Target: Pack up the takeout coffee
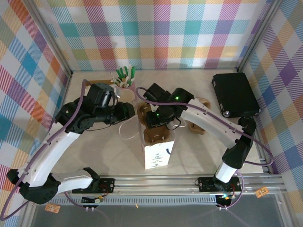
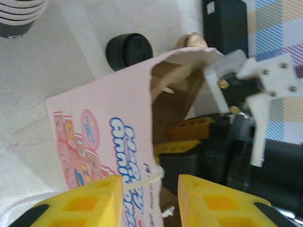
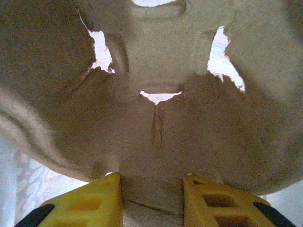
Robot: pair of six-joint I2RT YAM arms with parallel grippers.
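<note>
White arm shells [image 1: 64, 142], black joints [image 1: 235, 156], purple cables [image 1: 83, 90], green lights [image 1: 177, 99]. Left gripper [image 2: 151, 191] and right gripper [image 3: 151, 191]: yellow fingers [image 2: 80, 203] with square recesses.

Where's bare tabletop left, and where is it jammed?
Bare table between the white bag and the right arm, and along the back wall between the stick cup and black box. Crowded at centre, where left arm, right arm, bag and pulp carrier bunch together.

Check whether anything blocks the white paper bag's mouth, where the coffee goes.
Yes: the brown moulded-pulp cup carrier, held between the jaws of the right gripper, sits in the mouth of the white paper bag.
</note>
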